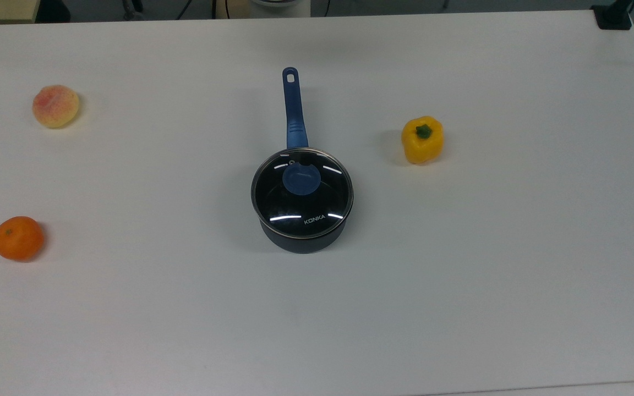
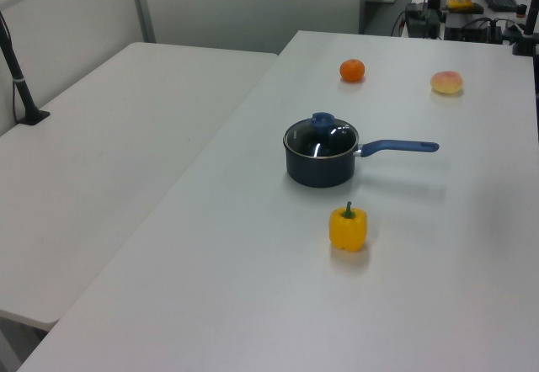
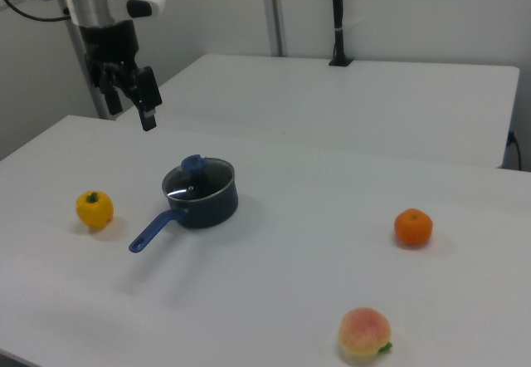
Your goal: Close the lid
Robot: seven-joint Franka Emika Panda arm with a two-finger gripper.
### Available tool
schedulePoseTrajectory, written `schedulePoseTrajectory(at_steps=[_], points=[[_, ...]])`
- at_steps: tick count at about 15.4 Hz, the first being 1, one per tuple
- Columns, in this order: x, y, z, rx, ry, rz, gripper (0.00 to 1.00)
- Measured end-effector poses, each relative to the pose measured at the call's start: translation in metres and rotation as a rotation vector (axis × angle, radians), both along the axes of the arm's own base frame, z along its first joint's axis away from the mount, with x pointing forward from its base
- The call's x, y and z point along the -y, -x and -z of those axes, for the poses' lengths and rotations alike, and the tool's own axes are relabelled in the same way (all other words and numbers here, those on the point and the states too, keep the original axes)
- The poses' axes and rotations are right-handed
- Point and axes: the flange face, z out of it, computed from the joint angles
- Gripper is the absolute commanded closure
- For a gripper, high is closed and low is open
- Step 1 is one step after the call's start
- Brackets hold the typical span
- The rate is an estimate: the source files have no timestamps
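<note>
The round glass lid (image 1: 301, 193) with a blue knob and "KONKA" lettering lies flat on the dark saucepan (image 1: 300, 241), covering its mouth. It also shows as the lid (image 2: 321, 138) in the left view and the lid (image 3: 200, 178) in the right view. The pan's long blue handle (image 1: 293, 110) points toward the top view's upper edge. My gripper (image 3: 131, 111) hangs high in the air at the right view's upper left, well above and behind the pan, open and holding nothing.
A yellow bell pepper (image 1: 422, 139) stands to the top view's right of the pan. A peach (image 1: 55, 106) and an orange (image 1: 18, 238) lie far off at the top view's left. A second white table (image 2: 109, 136) adjoins at the left view's left.
</note>
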Motion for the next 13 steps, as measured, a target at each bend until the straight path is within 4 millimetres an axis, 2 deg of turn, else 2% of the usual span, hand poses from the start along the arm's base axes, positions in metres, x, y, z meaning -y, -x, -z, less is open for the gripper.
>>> schedulePoseTrajectory(at_steps=[4, 8, 13], points=[[0.0, -0.01, 0.006, 0.051, 0.004, -0.111, 0.0], [-0.001, -0.035, 0.017, 0.139, 0.017, -0.208, 0.0], [-0.001, -0.041, 0.022, 0.144, 0.018, -0.216, 0.0]])
